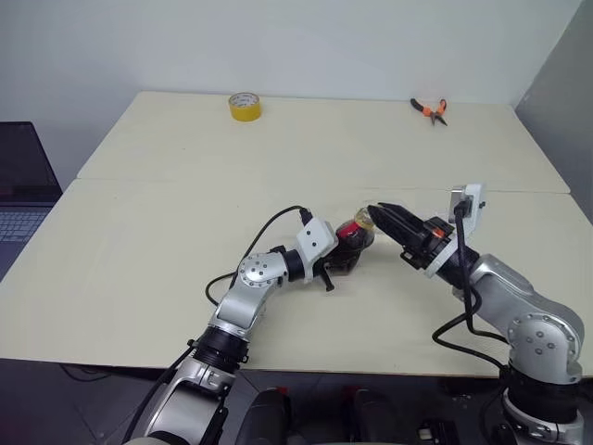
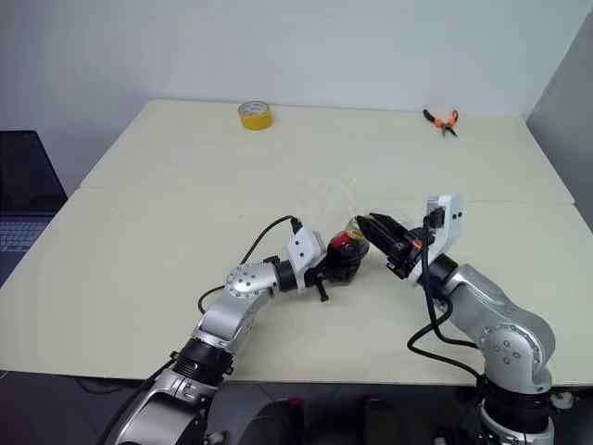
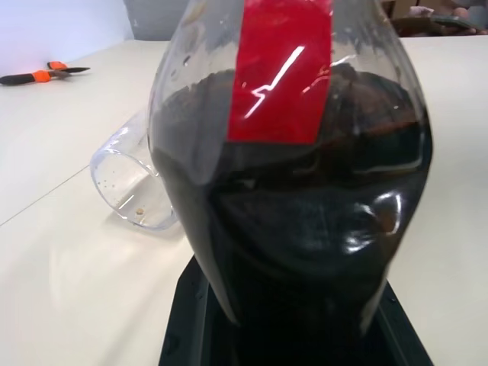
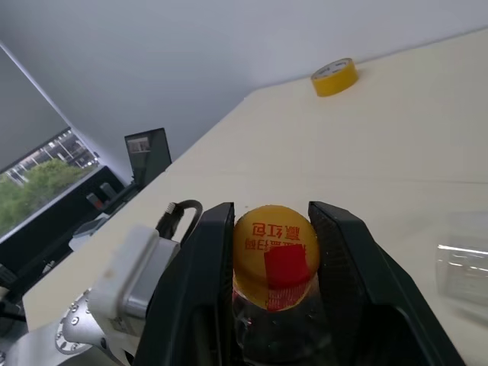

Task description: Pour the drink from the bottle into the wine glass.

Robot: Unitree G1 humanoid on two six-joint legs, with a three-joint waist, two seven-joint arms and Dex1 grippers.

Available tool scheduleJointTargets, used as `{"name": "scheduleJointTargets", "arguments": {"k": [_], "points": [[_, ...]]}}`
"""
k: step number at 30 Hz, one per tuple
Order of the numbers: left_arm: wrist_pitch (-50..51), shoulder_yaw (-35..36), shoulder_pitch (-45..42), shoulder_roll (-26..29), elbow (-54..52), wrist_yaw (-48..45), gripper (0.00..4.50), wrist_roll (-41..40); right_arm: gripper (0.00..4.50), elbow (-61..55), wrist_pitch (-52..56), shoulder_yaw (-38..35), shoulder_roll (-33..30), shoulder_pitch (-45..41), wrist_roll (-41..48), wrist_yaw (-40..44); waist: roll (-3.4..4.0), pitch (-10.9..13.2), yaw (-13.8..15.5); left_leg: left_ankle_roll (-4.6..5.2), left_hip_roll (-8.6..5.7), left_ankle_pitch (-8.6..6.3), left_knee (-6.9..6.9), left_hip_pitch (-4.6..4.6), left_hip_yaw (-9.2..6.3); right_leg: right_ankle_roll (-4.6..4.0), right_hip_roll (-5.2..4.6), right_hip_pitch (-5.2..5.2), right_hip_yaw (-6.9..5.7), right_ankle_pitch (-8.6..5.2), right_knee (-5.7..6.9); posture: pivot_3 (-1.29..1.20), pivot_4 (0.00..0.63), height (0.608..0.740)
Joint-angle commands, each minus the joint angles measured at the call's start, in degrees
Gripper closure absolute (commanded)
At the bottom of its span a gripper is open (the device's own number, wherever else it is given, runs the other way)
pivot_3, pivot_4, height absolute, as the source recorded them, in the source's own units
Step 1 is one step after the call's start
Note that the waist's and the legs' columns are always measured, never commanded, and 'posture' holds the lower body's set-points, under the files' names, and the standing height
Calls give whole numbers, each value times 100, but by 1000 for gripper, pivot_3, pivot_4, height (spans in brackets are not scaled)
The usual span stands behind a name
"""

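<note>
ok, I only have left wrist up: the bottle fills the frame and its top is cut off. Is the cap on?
Observer: Yes, the yellow cap is on the bottle.
Operator: Where's the right gripper?
Observer: The right gripper is at the bottle's top, clamped on that cap with one finger on each side.
Operator: Anything else on the table besides the pliers?
Observer: A yellow tape roll sits near the far edge, well away from both arms.
</note>
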Motion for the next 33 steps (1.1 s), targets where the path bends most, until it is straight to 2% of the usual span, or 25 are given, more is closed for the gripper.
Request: {"name": "scheduleJointTargets", "arguments": {"k": [1, 4, 8, 12, 19, 28, 33], "points": [[-213, 137, -104, -61, -153, 139, 3926, -40, 3280, -236, -483, -269, -558, 392, -618, 250, 2, -1, 3, 0, 0, 0, 0, 0, 0, 0, 0, 0, 0, 0, 0, 0, 150, 740], [-273, 225, -75, -73, -147, 311, 3935, -36, 3280, -257, -1031, -303, -1471, 1254, -1711, 681, 2, -1, 69, 0, -7, 0, 1, -8, -6, 2, -3, 5, -12, -1, -16, 0, 150, 740], [-340, 305, -93, -112, -113, 485, 3938, -38, 3280, -105, -1474, -227, -1844, 2123, -2305, 1072, 5, -3, 15, 0, -3, 0, -1, -8, -1, 4, -1, 4, -4, 1, -21, 0, 150, 740], [-362, 363, -138, -146, -75, 560, 3939, -50, 3280, 485, -2008, -94, -1865, 2520, -3086, 1124, 5, -3, 4, 0, 0, 0, -2, 1, 0, 5, 3, 8, -1, 2, -15, 0, 150, 740], [-413, 401, -195, -186, -20, 691, 3939, -58, 3280, 1564, -2681, 92, -1376, 2227, -3606, 1170, 6, -3, 6, -1, 1, 1, -5, 16, 10, 4, 7, 13, 12, 1, -10, 0, 150, 740], [-455, 523, -190, -210, -15, 908, 3939, -35, 113, 1838, -2830, 16, -1197, 2282, -3574, 1514, 6, -4, 8, -2, 3, 1, -5, 18, 13, 4, 4, 14, 13, 1, -10, 0, 150, 740], [-480, 1005, -266, -274, 36, 1653, 3939, -29, 0, 1150, -3253, -70, -1168, 2344, -3514, 1774, 6, -4, 4, -1, 2, 1, -4, 18, 13, 4, 3, 14, 14, 1, -9, 0, 150, 740]]}}
